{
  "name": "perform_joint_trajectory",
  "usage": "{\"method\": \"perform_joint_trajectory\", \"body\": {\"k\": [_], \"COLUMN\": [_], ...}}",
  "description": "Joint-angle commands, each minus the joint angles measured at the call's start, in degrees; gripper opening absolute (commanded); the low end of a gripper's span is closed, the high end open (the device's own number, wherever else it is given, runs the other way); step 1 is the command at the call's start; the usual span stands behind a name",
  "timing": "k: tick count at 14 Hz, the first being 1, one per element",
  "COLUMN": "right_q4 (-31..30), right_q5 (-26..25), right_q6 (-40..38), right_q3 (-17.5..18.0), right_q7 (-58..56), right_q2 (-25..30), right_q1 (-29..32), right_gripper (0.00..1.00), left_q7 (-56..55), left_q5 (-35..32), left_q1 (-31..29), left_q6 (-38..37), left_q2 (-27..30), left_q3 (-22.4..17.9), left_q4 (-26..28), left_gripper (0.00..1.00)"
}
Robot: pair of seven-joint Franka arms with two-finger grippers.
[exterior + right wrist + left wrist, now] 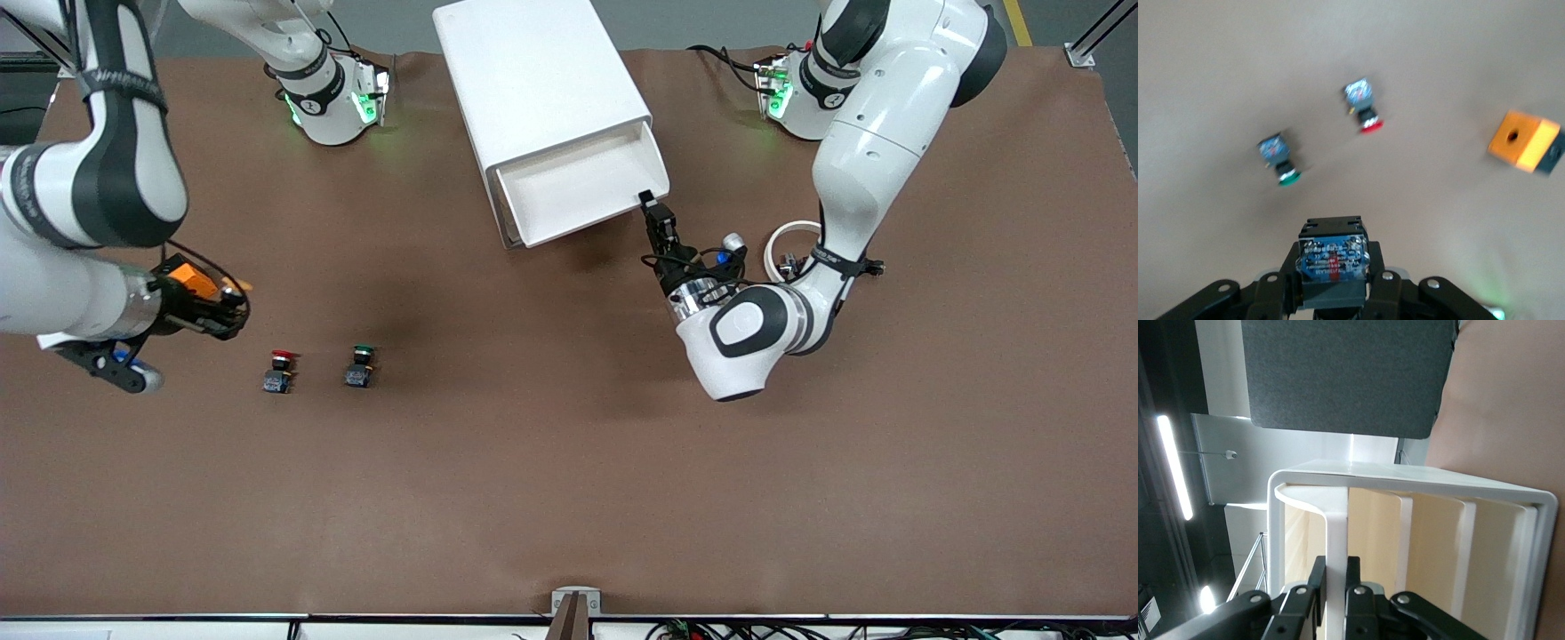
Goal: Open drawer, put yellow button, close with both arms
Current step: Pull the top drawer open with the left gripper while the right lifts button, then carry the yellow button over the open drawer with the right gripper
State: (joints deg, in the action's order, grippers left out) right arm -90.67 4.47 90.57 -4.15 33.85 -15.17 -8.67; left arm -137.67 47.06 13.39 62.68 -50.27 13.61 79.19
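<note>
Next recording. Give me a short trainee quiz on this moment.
1. True or false: the drawer is shut.
2. The left gripper is clamped on: A the drawer's front rim; B a button; C nothing.
3. Fill in: the right gripper, over the right arm's end of the table, holds the ___ button; the red button and green button lie below.
Key: 1 false; 2 A; 3 yellow button.

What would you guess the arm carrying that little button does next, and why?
Probably it carries the small push-button with the blue-grey base, clamped in the right gripper jaws, toward the pulled-out top white drawer of the white cabinet. The tray looks bare, and the left gripper, jaws shut on the drawer's front edge, holds it open.
</note>
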Motion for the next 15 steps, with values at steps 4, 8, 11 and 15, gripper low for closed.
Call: {"method": "perform_joint_trajectory", "body": {"k": [4,8,11,15], "right_q4": [-1.00,0.14,0.14,0.23], "right_q5": [3.35,3.70,3.61,3.53], "right_q6": [-2.86,-1.02,2.92,4.87], "right_q3": [-0.34,-0.42,-0.51,-0.51], "right_q7": [19.81,40.72,54.34,69.03], "right_q2": [6.11,6.65,6.21,6.12], "right_q1": [-10.65,-21.45,-28.75,-36.75], "right_gripper": [0.00,0.00,0.00,0.00], "left_q7": [-0.41,-0.41,-0.32,-0.32], "left_q5": [-2.41,-2.14,-1.97,-1.70], "left_q1": [-2.48,-2.66,-2.66,-2.66], "left_q6": [-3.27,-3.27,-3.18,-3.18], "left_q2": [-1.23,-1.49,-1.67,-1.76], "left_q3": [-1.30,-1.57,-1.57,-1.57], "left_q4": [-4.30,-4.31,-4.31,-4.13], "left_gripper": [0.14,0.14,0.44,1.00]}}
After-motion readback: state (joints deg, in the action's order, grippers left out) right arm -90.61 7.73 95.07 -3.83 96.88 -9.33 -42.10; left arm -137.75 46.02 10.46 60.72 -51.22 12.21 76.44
